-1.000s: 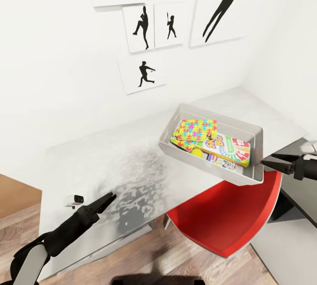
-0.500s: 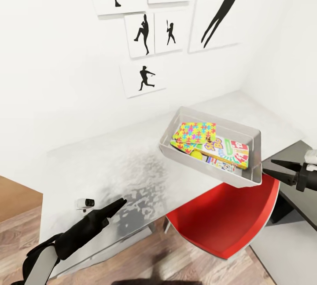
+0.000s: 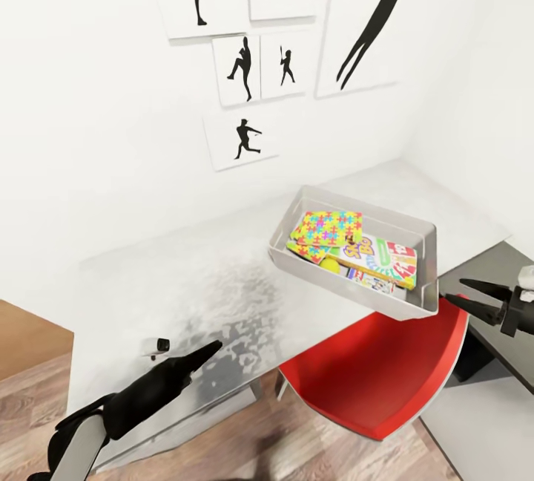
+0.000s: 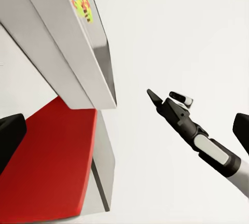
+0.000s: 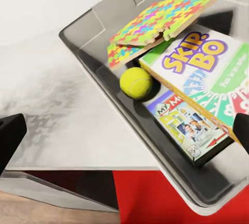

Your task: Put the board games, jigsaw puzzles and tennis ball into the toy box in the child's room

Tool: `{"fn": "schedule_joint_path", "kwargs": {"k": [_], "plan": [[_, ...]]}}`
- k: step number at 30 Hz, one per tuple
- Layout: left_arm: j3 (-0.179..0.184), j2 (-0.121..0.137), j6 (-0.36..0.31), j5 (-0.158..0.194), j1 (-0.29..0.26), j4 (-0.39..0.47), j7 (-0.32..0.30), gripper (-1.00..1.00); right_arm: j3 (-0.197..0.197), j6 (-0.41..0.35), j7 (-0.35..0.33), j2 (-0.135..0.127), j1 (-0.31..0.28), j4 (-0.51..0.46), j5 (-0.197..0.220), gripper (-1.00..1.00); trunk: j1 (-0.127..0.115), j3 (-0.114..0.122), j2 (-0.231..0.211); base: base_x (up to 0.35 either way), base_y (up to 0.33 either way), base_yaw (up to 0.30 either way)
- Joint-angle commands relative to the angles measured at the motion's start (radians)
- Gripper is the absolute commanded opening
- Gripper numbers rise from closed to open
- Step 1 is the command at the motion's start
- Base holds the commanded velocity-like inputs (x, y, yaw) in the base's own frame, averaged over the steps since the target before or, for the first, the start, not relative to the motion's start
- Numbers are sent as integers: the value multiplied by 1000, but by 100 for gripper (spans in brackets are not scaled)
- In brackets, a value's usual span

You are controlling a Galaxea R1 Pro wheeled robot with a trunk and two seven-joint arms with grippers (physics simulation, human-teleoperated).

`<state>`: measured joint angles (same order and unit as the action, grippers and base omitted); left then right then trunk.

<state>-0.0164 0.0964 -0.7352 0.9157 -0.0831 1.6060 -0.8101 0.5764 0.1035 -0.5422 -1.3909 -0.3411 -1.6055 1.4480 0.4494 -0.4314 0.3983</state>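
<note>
The grey toy box (image 3: 317, 272) rests on the pale table (image 3: 170, 280), its near end hanging past the edge. Inside lie two jigsaw puzzles (image 3: 331, 228) (image 5: 161, 19), the Skip-Bo board game (image 3: 382, 257) (image 5: 207, 63), a smaller board game (image 3: 369, 282) (image 5: 189, 128) and the tennis ball (image 3: 330, 266) (image 5: 136, 82). My right gripper (image 3: 452, 289) is open just beside the box's near right corner, holding nothing. My left gripper (image 3: 208, 351) hovers over the table's front edge, well left of the box; its fingers (image 4: 10, 136) stand apart and empty.
A red chair (image 3: 378, 377) sits under the overhanging end of the box. A dark grey cabinet section (image 3: 504, 318) joins the table at right. Black silhouette pictures (image 3: 241, 69) hang on the white wall. Wood floor (image 3: 30, 399) shows at lower left.
The head view has shifted. My right gripper's fingers have spread and drawn slightly back from the box's corner. My left arm has slid right along the table's front.
</note>
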Motion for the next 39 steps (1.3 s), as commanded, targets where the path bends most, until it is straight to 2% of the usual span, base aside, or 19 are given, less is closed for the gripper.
{"fn": "schedule_joint_path", "kwargs": {"k": [1, 2, 4, 5, 7, 8, 10, 12, 15, 17, 23, 32, 39], "plan": [[2, -2, -6, -10, 0, 0, 4, 100, 8, 7, -3, -1, -2, 2, 13, 100, 1, 0, 2, 0, 0, 0], [2, -2, -6, -10, 0, 0, 4, 100, 8, 7, -3, -1, -2, 2, 13, 100, 1, 2, 2, 0, 0, 0], [5, -6, -5, -43, 0, 0, 15, 100, 8, 12, 8, 1, 4, 5, 25, 100, 1, 5, 2, 0, 0, 0], [5, -6, -5, -43, 0, 0, 15, 100, 8, 12, 8, 1, 4, 5, 25, 100, 1, 7, 2, 0, 0, 0], [8, -11, -5, -72, -1, 0, 24, 100, 8, 19, 39, 7, 7, 8, 34, 100, 1, 10, 2, 0, 0, 0], [8, -11, -5, -72, -1, 0, 24, 100, 8, 19, 39, 7, 7, 8, 34, 100, 1, 12, 2, 0, 0, 0], [10, -13, -5, -83, -1, 0, 27, 100, 8, 22, 62, 14, 8, 9, 38, 100, 1, 15, 2, 0, 0, 0], [16, -17, -5, -100, -2, 0, 32, 100, 8, 25, 115, 35, 10, 10, 39, 100, 1, 18, 2, 0, 0, 0], [20, -19, -5, -106, -2, 0, 33, 100, 8, 25, 140, 48, 11, 10, 39, 100, 1, 23, 2, 0, 0, 0], [25, -22, -5, -114, -2, 0, 36, 100, 8, 23, 179, 73, 11, 10, 39, 100, 1, 27, 2, 0, 0, 0], [30, -25, -6, -124, -3, 0, 39, 100, 7, 19, 221, 103, 12, 11, 39, 100, 1, 37, 2, 0, 0, 0], [32, -26, -2, -128, -3, 0, 36, 100, 7, 15, 242, 118, 13, 11, 38, 100, 1, 52, 2, 0, 0, 0], [34, -26, 26, -130, -2, 0, 35, 100, 8, 12, 250, 125, 13, 11, 39, 100, 1, 63, 2, 0, 0, 0]]}}
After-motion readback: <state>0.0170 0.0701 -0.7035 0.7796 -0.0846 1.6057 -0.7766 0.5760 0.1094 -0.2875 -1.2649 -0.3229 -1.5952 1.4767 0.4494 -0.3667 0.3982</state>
